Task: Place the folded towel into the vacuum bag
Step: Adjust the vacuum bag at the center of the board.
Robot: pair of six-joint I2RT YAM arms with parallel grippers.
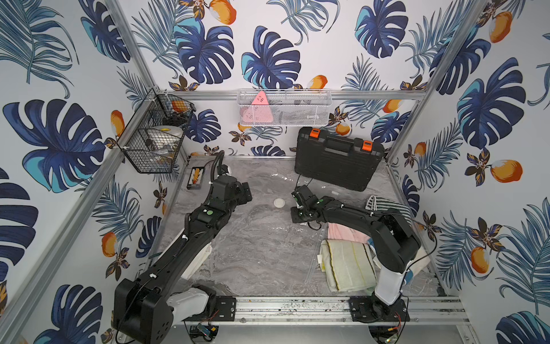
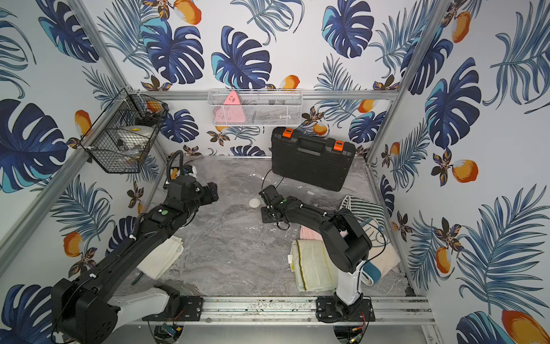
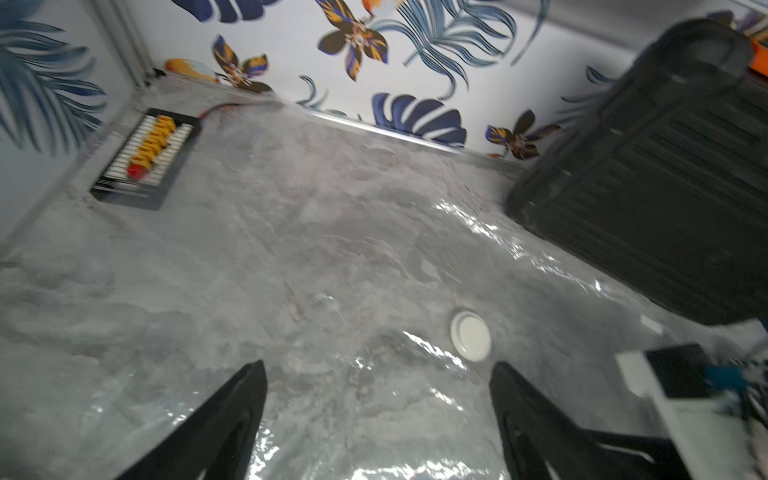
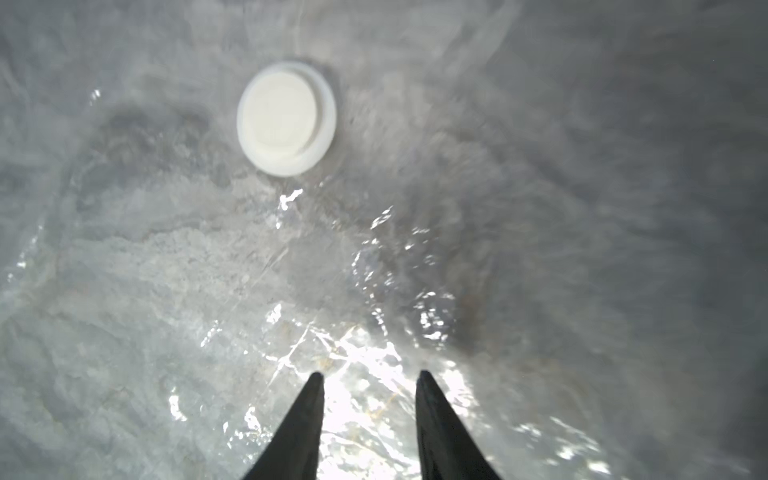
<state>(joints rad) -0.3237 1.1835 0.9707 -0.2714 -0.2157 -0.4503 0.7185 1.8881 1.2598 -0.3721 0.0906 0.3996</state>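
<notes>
The vacuum bag (image 1: 268, 226) is clear, crinkly plastic lying flat on the grey marble table, with its round white valve cap (image 1: 279, 202) (image 4: 286, 118) near the middle. My right gripper (image 4: 370, 375) points down at the plastic just right of the cap. Its fingers stand a narrow gap apart, with shiny film under them. My left gripper (image 3: 378, 368) hovers left of the cap, wide open and empty. A cream folded towel (image 1: 348, 265) lies at the front right, beside a pink one (image 1: 345, 233) and a striped one (image 1: 384, 205). Another cream towel (image 2: 162, 260) lies under my left arm.
A black tool case (image 1: 339, 162) leans at the back right, touching the bag's far edge. A connector strip (image 3: 145, 158) lies at the back left. A black wire basket (image 1: 154, 143) and a white mesh basket (image 1: 284, 108) hang on the walls.
</notes>
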